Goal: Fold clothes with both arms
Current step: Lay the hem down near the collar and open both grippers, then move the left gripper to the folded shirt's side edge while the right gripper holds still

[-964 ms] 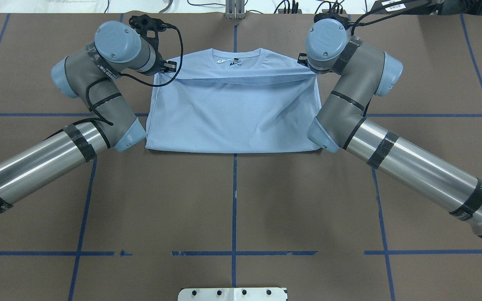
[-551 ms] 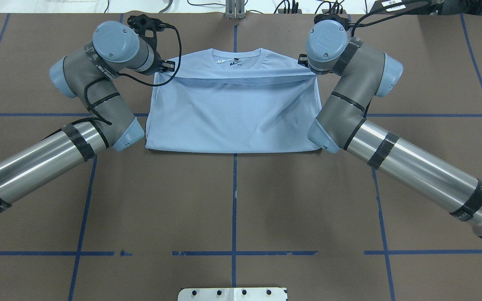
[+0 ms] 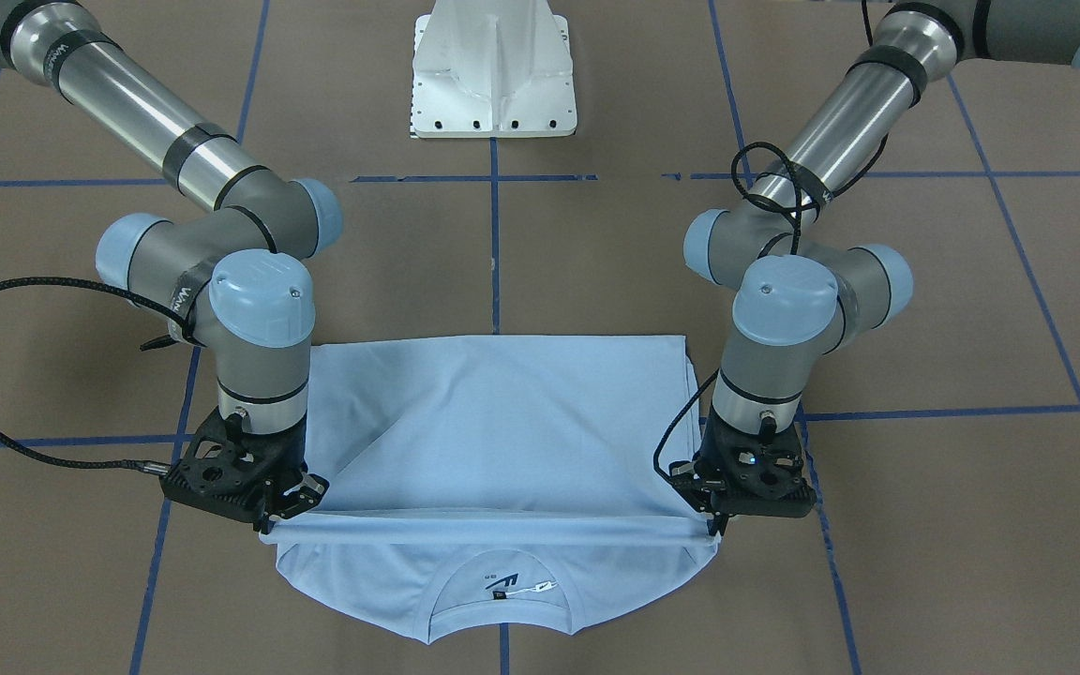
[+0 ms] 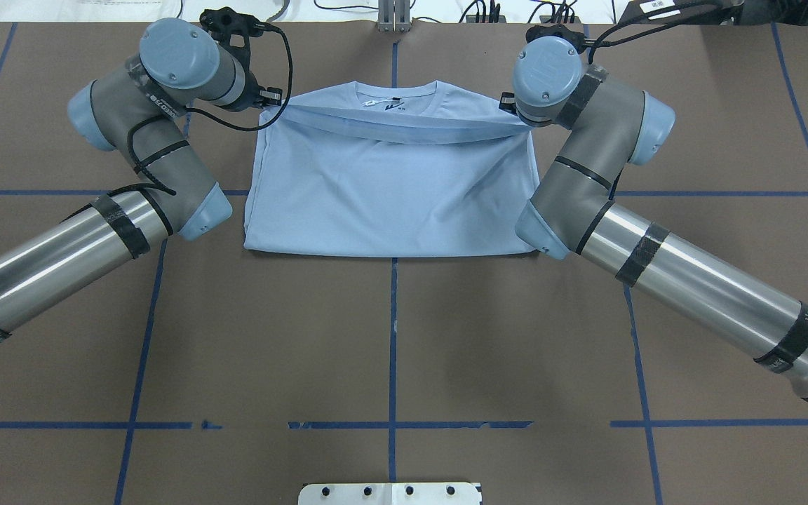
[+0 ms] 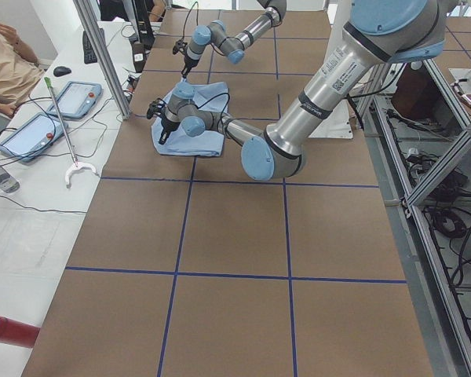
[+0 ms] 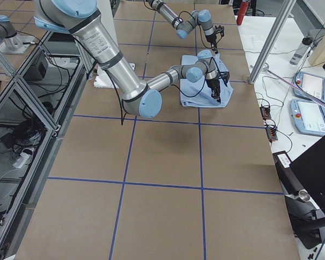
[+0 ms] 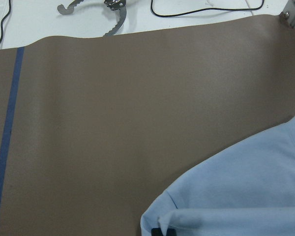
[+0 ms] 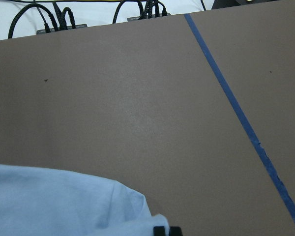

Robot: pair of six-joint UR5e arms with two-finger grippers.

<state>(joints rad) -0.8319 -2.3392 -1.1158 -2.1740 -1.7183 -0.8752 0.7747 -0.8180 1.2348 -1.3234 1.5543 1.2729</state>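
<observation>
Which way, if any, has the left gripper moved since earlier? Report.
Yes. The left gripper shifted toward the table's far edge and slightly left, overhead view.

Brown tabletop, blue tape grid. White bench beyond left claw and right claw: black cables, teach pendants. Aluminium post at bench edge. Red cylinder well apart from left claw.

an overhead camera behind the robot base and a front camera facing it both frame the t-shirt, end cameras look along the table from afar, wrist cameras hover close.
</observation>
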